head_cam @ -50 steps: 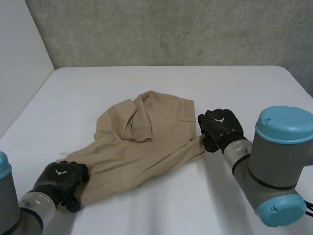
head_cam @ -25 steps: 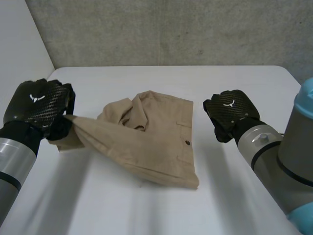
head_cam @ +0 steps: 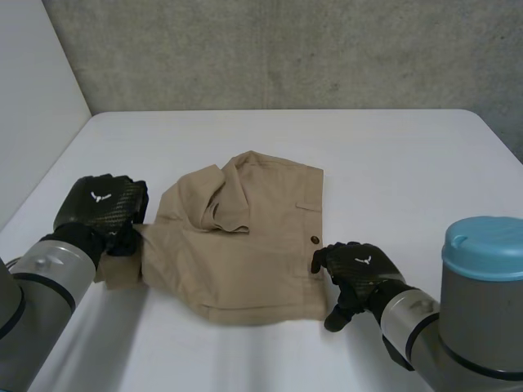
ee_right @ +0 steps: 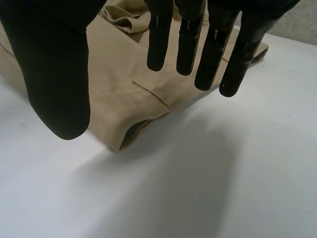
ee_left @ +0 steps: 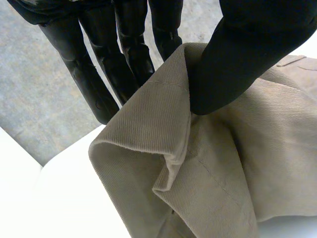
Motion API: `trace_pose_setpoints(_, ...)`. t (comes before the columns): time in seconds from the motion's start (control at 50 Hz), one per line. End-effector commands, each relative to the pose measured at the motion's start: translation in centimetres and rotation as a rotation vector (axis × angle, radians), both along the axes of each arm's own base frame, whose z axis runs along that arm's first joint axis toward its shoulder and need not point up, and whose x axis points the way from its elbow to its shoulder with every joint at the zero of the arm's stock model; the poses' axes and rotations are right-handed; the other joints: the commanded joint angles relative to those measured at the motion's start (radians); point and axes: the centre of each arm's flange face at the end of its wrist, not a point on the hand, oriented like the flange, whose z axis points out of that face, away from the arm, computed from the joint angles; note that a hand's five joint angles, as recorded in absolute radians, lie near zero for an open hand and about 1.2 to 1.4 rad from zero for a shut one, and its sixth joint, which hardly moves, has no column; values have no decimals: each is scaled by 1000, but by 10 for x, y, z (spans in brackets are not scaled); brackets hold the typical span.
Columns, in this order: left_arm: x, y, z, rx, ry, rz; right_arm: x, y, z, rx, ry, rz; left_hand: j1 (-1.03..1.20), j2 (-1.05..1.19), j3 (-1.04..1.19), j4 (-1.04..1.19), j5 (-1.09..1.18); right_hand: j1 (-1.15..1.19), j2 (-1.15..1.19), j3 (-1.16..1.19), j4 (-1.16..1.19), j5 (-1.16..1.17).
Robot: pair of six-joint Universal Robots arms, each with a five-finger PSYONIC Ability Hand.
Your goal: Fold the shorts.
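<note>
Your white table [head_cam: 409,163] carries tan shorts [head_cam: 253,261], lying near its middle: bunched and creased at the far side, flatter toward the near edge, a pocket button [head_cam: 314,239] facing up.

You see the tan shorts [head_cam: 245,253] lying at centre, partly folded, rumpled at far left, with the left edge bunched up.

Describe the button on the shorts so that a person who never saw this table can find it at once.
On the white table lie tan shorts, partly folded. Follow their edge nearest the right hand; the button sits on the cloth close beside that hand. It is a small dark round dot, unlike the pale pocket slit farther back along the same edge.
</note>
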Motion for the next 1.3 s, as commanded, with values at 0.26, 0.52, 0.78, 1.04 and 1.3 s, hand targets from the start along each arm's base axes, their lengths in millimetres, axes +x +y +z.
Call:
trace_pose_setpoints(0.26, -3, -14, 0, -3, 2, 6, 18, -7, -29, -83, 35, 49, 262, 200, 206, 193, 250, 227, 171, 173, 176, 173)
trace_pose_setpoints(0.52, -6, -21, -5, 12, -2, 8, 27, 1, -31, -102, 22, 85, 262, 200, 206, 193, 250, 294, 238, 240, 243, 241)
trace_pose_setpoints(0.78, 2, 27, 139, -358, 151, -24, -8, -26, 210, -833, 40, -91, 262, 200, 206, 193, 250, 965, 910, 912, 914, 912)
trace_pose_setpoints(1.04, 11, 54, 232, -547, 347, -50, -26, -8, 306, -975, -29, -147, 262, 200, 206, 193, 250, 965, 910, 912, 914, 912)
trace_pose_setpoints(1.3, -19, -20, 96, -112, 167, -25, 3, -65, 186, -642, 158, -66, 262, 200, 206, 193, 250, 965, 910, 912, 914, 912)
